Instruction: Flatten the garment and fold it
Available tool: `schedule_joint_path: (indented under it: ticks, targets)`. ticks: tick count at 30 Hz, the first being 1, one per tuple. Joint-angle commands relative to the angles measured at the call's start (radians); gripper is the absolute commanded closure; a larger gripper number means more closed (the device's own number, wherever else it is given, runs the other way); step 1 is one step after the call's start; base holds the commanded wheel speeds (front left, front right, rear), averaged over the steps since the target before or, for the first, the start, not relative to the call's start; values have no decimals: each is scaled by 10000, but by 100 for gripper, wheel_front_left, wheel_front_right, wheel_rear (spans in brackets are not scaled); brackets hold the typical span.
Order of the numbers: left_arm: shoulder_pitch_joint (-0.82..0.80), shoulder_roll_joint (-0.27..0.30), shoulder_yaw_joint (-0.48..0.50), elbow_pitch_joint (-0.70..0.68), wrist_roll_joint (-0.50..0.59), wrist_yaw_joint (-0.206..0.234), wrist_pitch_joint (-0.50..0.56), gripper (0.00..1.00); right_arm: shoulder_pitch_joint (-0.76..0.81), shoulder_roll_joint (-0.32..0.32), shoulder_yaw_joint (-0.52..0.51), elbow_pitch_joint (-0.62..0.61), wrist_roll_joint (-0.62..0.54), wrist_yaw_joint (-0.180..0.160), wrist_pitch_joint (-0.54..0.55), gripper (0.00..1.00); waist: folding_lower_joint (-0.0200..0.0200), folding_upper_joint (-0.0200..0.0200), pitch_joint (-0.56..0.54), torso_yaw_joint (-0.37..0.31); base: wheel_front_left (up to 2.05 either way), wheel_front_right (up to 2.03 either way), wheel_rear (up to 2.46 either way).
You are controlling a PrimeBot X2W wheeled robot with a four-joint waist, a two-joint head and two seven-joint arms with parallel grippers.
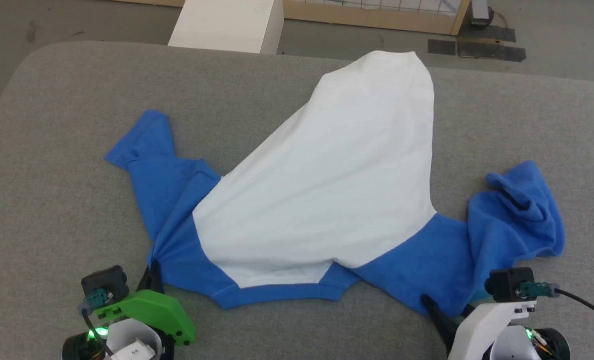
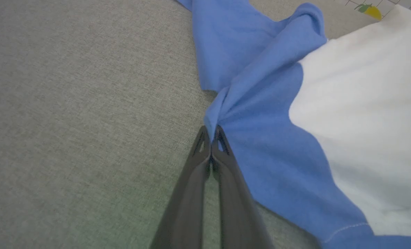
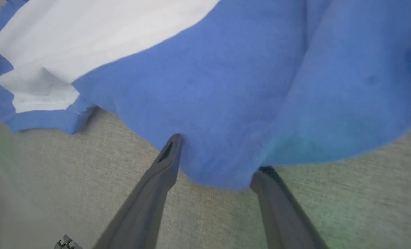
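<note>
The garment [image 1: 327, 170] lies crumpled on the grey table [image 1: 51, 125]: white body in the middle, blue sleeves bunched at the left and right, neckline toward me. At the lower left, my left gripper [image 1: 152, 270] is shut on the blue shoulder edge. The left wrist view shows its fingertips [image 2: 210, 133] pinching a gathered point of blue cloth [image 2: 260, 103]. At the lower right, my right gripper [image 1: 444, 307] stands open. In the right wrist view its two fingers [image 3: 219, 154] straddle the edge of the blue shoulder fabric [image 3: 226, 86], which bulges down between them.
Beyond the table's far edge stand a white box [image 1: 229, 22] and a wooden-framed panel [image 1: 377, 17] on the floor, with black tape patches [image 1: 477, 47] nearby. Bare grey table surface stretches to the left and right of the shirt.
</note>
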Motion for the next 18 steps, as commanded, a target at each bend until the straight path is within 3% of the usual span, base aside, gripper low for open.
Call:
schedule_joint_path:
  ticks: [1,2,9,14,18]
  targets:
    - [-159,2,-3,31,-117,-37,-68,100,-70,5,49,169,-96,-13,71,95,1,0,42,38,0,0,0]
    - [-169,11,-19,37,-116,-56,-96,100,-92,5,17,155,-136,-13,32,100,1,0,40,43,0,0,0]
    - [-286,-41,-4,-196,-467,-435,-311,100,94,5,-372,-420,366,-13,-326,100,1,0,-241,-51,0,0,0]
    - [-565,-22,246,-1420,-1477,-1344,-209,100,16,5,-975,-1830,359,-13,-377,100,1,0,-540,-249,0,0,0]
    - [-1059,293,307,-2723,-1968,-1723,473,100,-622,5,-1218,-3245,-375,-13,300,100,1,0,-677,-479,0,0,0]
